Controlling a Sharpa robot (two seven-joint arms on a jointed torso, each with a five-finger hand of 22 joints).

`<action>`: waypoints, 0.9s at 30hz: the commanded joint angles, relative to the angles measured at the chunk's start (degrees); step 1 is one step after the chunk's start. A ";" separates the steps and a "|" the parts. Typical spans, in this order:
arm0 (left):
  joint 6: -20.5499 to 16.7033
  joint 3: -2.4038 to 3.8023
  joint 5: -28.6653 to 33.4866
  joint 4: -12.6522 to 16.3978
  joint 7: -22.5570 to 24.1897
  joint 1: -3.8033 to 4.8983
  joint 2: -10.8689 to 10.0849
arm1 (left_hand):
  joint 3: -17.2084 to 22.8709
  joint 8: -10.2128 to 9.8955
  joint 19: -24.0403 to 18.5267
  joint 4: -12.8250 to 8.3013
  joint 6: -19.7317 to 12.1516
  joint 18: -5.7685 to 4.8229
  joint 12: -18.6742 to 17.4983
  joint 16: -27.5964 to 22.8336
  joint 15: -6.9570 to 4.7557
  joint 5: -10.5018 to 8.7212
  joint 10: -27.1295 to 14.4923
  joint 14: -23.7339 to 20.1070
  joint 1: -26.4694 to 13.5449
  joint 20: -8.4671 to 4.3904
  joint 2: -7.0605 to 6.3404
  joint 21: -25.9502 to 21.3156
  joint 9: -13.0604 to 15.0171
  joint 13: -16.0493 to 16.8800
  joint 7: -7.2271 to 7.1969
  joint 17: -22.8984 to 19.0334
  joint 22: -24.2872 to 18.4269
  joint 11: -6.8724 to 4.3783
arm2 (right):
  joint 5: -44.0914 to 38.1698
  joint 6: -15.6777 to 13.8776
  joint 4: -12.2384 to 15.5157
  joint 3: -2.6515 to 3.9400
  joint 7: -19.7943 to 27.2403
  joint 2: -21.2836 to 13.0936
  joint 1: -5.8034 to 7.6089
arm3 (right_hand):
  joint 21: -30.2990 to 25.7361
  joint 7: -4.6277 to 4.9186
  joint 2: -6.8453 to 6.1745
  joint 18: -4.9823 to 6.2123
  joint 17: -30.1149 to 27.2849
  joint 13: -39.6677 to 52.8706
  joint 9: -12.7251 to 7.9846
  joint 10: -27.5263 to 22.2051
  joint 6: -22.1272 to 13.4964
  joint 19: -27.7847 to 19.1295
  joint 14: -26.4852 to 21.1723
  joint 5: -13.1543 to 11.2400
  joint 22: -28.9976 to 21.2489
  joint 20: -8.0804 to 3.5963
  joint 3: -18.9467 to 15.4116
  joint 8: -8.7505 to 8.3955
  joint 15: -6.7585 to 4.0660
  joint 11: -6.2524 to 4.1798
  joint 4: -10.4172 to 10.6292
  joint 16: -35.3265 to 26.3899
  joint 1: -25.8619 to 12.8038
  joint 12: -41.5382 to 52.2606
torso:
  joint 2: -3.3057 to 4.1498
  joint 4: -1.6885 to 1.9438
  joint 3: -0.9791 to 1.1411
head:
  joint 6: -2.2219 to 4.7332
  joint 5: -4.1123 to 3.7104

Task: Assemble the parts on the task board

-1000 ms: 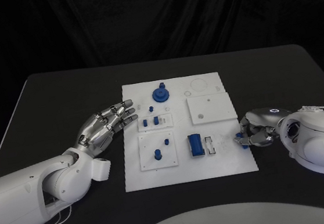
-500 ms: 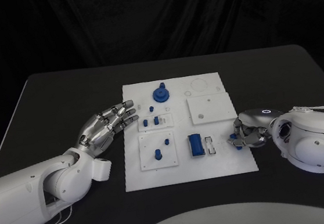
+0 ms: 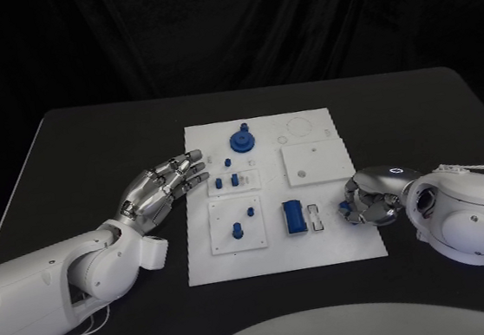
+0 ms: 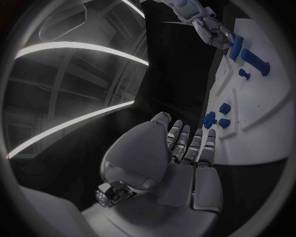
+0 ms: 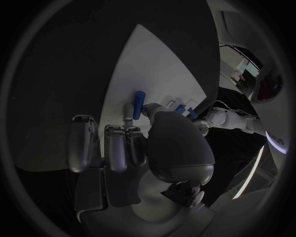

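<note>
A: Going from the left of the task board (image 3: 286, 258), what is there?

B: The left hand (image 3: 164, 187), silver and segmented, hovers at the board's left edge, fingers straight and slightly apart, holding nothing.

A: And on the board itself?

B: It is a flat white plate on the matte black table (image 3: 76, 161). A round blue knob (image 3: 240, 141) sits near its far edge, small blue pegs (image 3: 233, 181) left of centre, a rectangular blue block (image 3: 293, 217) towards its near edge.

A: The right side?

B: The right hand (image 3: 371, 198) sits over the board's right edge, fingers curled in, pinching a short blue cylinder (image 5: 139, 104) just above the white surface.
</note>
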 commanded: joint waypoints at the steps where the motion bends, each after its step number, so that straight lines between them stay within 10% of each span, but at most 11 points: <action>1: 0.62 0.04 0.23 0.07 0.35 -0.09 0.15 | 0.18 0.04 0.07 -0.01 -0.30 -0.52 -0.12 0.18 0.04 0.00 -0.13 0.13 -0.69 0.02 -0.10 0.13 -0.08 0.00 0.46 0.00 -0.04 0.44 | 8.57 -5.98 0.94 -0.21 5.04 -0.26 -0.37 | 0.33 -0.28 -0.26 -0.70 11.91 15.06 -0.93 6.08 0.32 1.06 5.40 0.34 11.30 0.02 8.91 0.47 0.12 0.18 -8.20 0.08 -0.69 0.16 | 0.08 0.06 0.03 | 0.01 -0.11; 27: 0.34 0.04 0.23 0.53 0.94 -0.12 0.07 | 1.17 0.16 0.31 -0.13 0.00 -0.31 0.39 0.47 -0.32 0.21 0.09 0.08 -0.69 -0.02 -0.25 0.23 -0.02 0.08 0.58 0.04 0.22 0.74 | 26.27 -11.20 1.86 -0.14 7.48 1.02 -0.37 | 1.17 -0.92 -0.24 -0.86 12.51 15.06 -0.57 6.08 0.65 1.35 5.54 -6.21 11.53 -0.20 10.45 1.48 -0.22 -0.30 -6.73 0.46 -5.83 0.16 | 0.05 0.08 -0.14 | 0.01 0.12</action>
